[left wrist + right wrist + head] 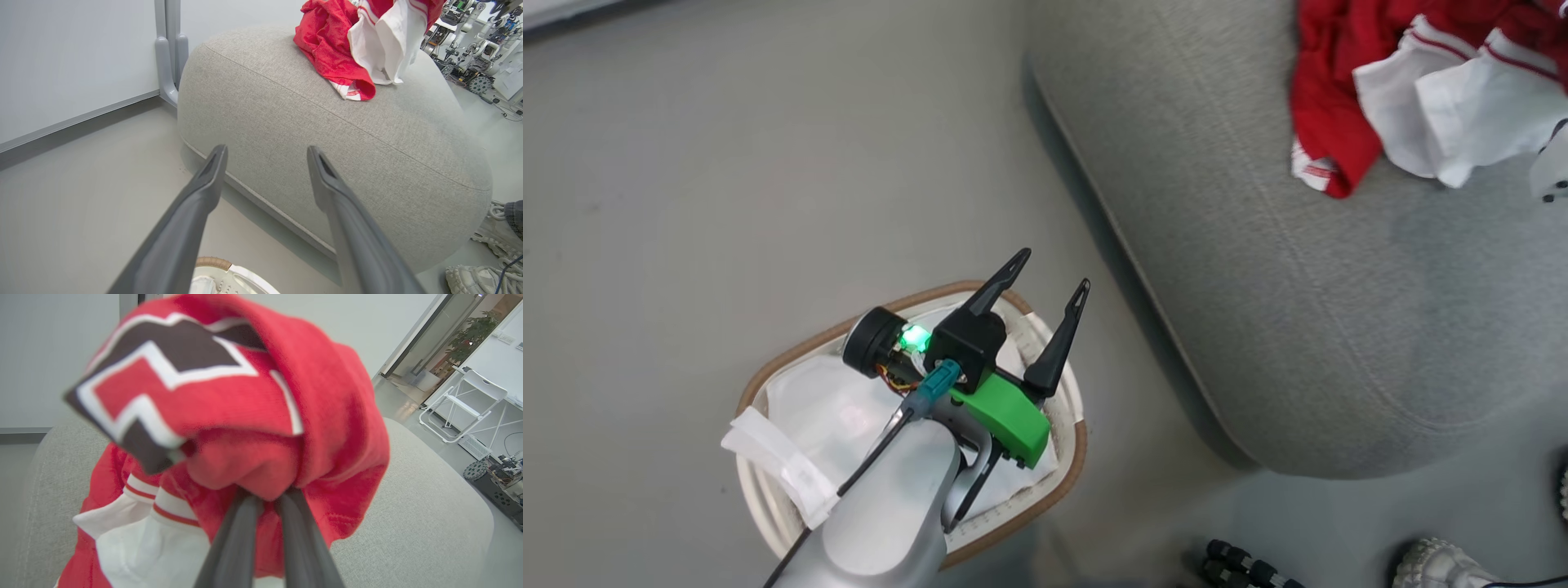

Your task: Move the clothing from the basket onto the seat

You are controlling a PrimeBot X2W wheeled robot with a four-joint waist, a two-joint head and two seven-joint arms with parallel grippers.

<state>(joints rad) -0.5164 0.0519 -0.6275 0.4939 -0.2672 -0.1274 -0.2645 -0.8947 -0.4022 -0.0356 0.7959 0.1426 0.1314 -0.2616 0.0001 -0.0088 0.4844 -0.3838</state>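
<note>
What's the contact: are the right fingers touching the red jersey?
Touching. In the right wrist view the fingers of the right gripper are shut close together, with the red jersey bunched and pinched between their tips.

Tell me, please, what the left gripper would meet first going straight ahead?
Probably the rounded side of the grey sofa; the open left gripper points at it across bare floor, though depth is unclear.

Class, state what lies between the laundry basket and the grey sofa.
A bare strip of grey floor separates the basket and the sofa, in the head view.
</note>
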